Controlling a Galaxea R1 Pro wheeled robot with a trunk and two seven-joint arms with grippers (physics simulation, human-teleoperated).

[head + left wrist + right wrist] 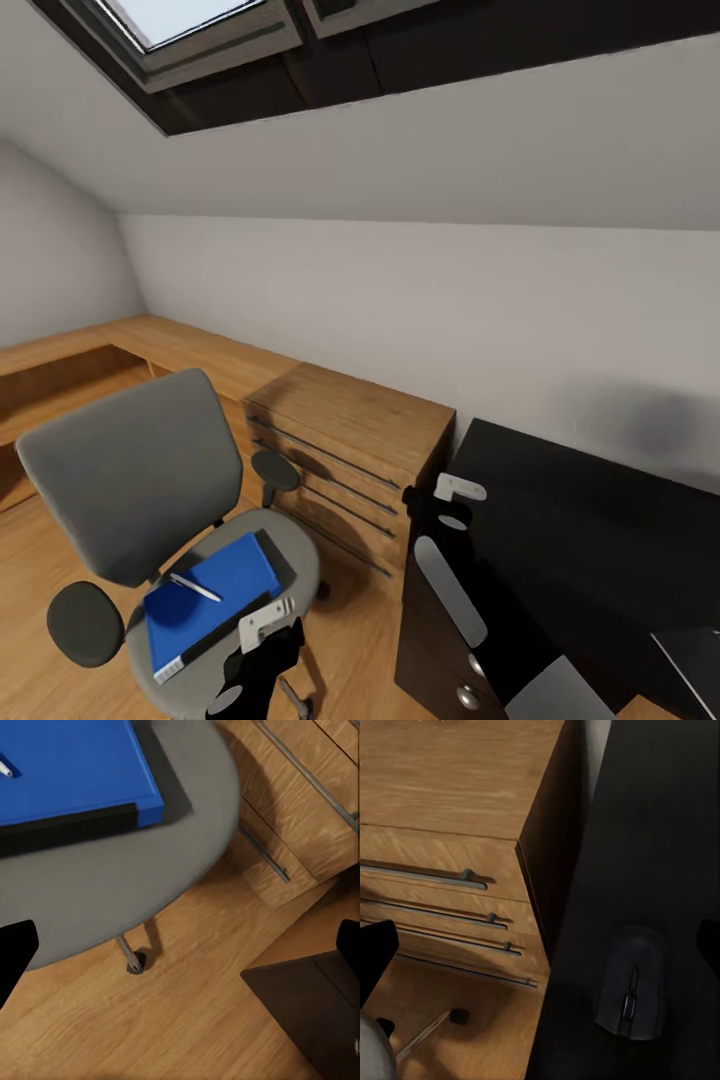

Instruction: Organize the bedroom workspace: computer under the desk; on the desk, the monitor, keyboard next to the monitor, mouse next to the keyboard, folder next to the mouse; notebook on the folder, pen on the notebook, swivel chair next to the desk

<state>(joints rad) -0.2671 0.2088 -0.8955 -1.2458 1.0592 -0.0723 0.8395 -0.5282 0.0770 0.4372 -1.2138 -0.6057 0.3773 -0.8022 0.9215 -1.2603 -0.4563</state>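
The grey swivel chair (pixel 130 470) stands left of the black desk (pixel 600 520), apart from it. The blue folder (pixel 205 595) lies on its seat, with the whitish pen (pixel 195 587) on top. My left gripper (pixel 268 648) hovers open just off the seat's front edge, and the folder (pixel 67 765) and pen tip (pixel 6 769) show in its wrist view. Over the desk's left end my right gripper (pixel 442 508) is open, with the black mouse (pixel 631 984) lying on the desk (pixel 660 832) below it. The computer, monitor, keyboard and notebook are out of view.
A light wooden drawer chest (pixel 345 450) stands between chair and desk, close against the desk's side. A wooden ledge (pixel 150 345) runs along the sloped wall. The chair's caster (pixel 135 964) rests on wood floor. A dark flat thing with a pale edge (pixel 690 655) is cut off at the desk's near right.
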